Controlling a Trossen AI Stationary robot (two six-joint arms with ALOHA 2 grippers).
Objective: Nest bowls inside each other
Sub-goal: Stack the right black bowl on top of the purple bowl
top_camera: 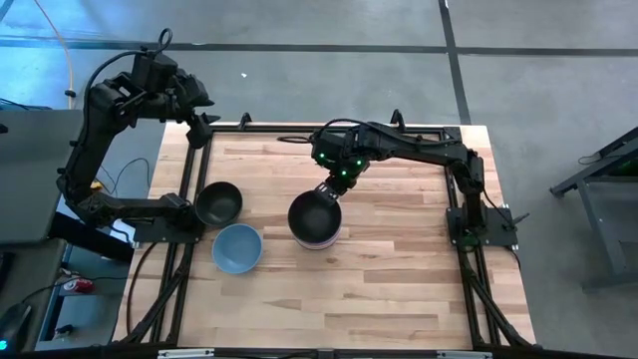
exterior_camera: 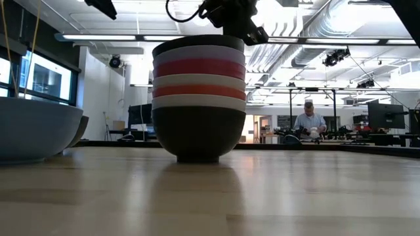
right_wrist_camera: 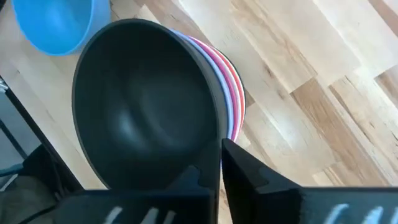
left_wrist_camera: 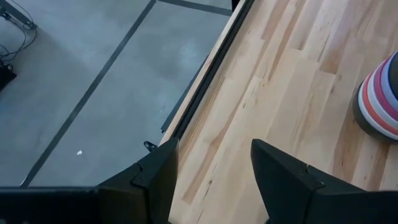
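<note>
Gripping the rim of the top black bowl (right_wrist_camera: 149,106) on the mid-table stack (top_camera: 316,221), the right gripper (top_camera: 329,190) has fingers clamped together. Left gripper (left_wrist_camera: 214,171) waits spread at the far-left corner. Judgement: release, then fetch blue bowl (top_camera: 237,248).

Nested bowl stack (top_camera: 317,221) topped black mid-table; loose black bowl (top_camera: 218,202) and blue bowl (top_camera: 237,248) apparently touching, nearby
</note>
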